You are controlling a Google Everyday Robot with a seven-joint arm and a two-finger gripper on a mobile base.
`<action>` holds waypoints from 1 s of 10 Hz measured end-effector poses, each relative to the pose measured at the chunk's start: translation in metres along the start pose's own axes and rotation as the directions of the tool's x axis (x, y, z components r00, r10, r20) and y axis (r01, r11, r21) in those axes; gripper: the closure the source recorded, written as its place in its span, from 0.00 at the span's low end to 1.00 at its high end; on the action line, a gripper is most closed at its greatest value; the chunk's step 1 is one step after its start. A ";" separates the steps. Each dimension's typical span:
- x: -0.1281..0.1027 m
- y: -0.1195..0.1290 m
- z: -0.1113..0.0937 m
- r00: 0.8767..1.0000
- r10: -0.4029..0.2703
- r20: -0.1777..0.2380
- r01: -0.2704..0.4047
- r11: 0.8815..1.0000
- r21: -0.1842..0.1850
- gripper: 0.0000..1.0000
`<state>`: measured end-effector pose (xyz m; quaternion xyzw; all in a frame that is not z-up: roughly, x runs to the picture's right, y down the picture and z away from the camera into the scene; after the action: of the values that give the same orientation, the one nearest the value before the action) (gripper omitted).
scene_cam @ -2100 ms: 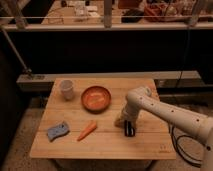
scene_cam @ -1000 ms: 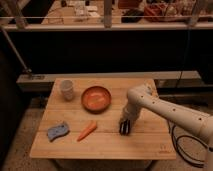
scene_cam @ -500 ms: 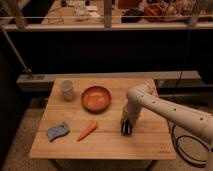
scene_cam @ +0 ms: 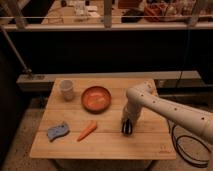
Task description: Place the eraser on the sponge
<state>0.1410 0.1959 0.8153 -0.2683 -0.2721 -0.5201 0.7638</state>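
The white arm (scene_cam: pixel 165 110) reaches in from the 3 o'clock side and bends down over the wooden worktop (scene_cam: pixel 145 147); the tool (scene_cam: pixel 126 126) is low at about 4 o'clock from the worktop's centre, right down at the boards; whether it is spread or pressed together, I cannot tell, as its tip is one dark mass. The eraser (scene_cam: pixel 127 131) is in that same dark patch, directly beneath the tool and on or just above the wood; where the one ends and the other begins is not clear. Over at 8 o'clock lies the sponge (scene_cam: pixel 58 131), blue-grey, flat on the worktop near the front left corner and well apart from the tool; between them, at 7 o'clock, the orange carrot (scene_cam: pixel 87 130) lies at a slant, just beside the sponge but not touching it. At 12 o'clock sits a reddish-orange bowl (scene_cam: pixel 95 98); at 10 o'clock, a small pale cup (scene_cam: pixel 66 90), upright.
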 end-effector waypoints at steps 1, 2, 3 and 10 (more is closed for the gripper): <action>-0.001 0.001 -0.006 1.000 0.000 -0.002 0.000 1.000 -0.005 1.00; -0.002 0.002 -0.007 1.000 0.002 -0.002 -0.002 1.000 -0.009 1.00; -0.002 0.002 -0.008 1.000 0.001 -0.004 -0.002 1.000 -0.014 1.00; -0.018 -0.026 -0.031 0.999 -0.042 -0.025 0.041 0.998 -0.045 1.00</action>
<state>0.1153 0.1777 0.7842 -0.2730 -0.2561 -0.5453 0.7500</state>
